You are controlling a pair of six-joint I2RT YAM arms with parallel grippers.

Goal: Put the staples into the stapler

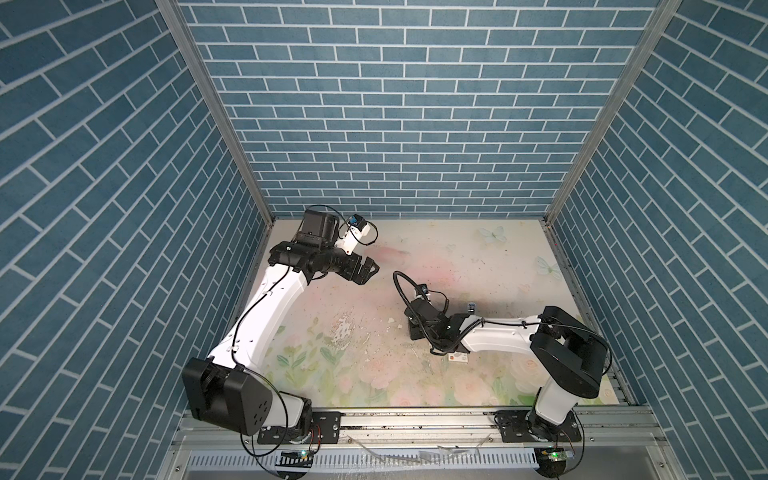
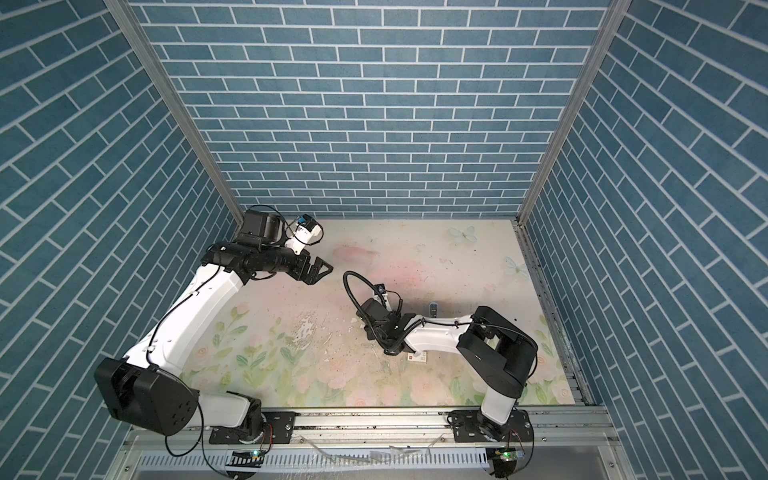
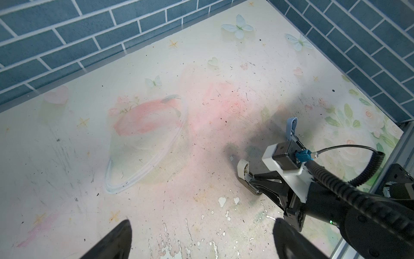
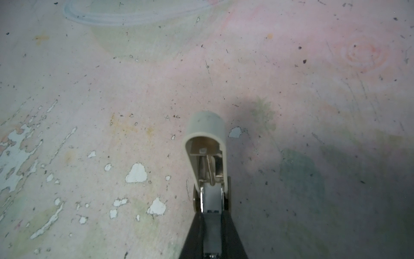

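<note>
My right gripper (image 4: pixel 212 215) is shut on the stapler (image 4: pixel 207 143), a cream one with a shiny metal channel, held low over the mat. The left wrist view shows the stapler (image 3: pixel 244 170) with its cream cover lifted off the chrome base. In both top views the right gripper (image 1: pixel 414 329) (image 2: pixel 368 328) sits mid-table under its wrist camera, which hides the stapler. My left gripper (image 1: pixel 369 270) (image 2: pixel 321 270) (image 3: pixel 201 224) hovers open and empty at the back left. A small white printed box lies beside the right forearm. The staples themselves are hidden.
A small blue-grey object (image 3: pixel 291 125) (image 1: pixel 471 307) (image 2: pixel 433 308) stands just behind the right wrist, partly hidden. The floral mat (image 1: pixel 374 374) is worn and flaked in the middle. Blue brick walls (image 1: pixel 395 124) close the back and both sides.
</note>
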